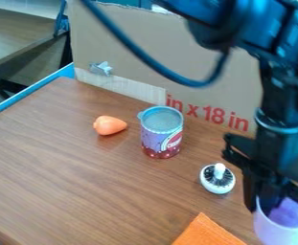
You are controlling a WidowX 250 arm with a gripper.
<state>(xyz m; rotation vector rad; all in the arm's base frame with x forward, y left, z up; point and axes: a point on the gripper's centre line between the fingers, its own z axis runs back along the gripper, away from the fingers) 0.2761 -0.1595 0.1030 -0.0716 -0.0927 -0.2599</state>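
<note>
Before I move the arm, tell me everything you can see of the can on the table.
The can stands upright on the brown wood-look table, between the orange piece and the round white piece with a knob. Its side is purple with a red-and-white patch, turning dark red towards the base. A pale blue-grey rim surrounds a greyish top, with a small tab jutting out at the left. Only the table touches it. I can't tell its material.

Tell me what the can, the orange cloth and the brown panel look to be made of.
Can: perhaps metal, perhaps plastic; the grey rimmed top suggests metal, under a smooth printed wrap.
Cloth: fabric, matte, going by its fine textured surface.
Panel: most likely cardboard, dull and flat, with red print and a rough top edge.
</note>
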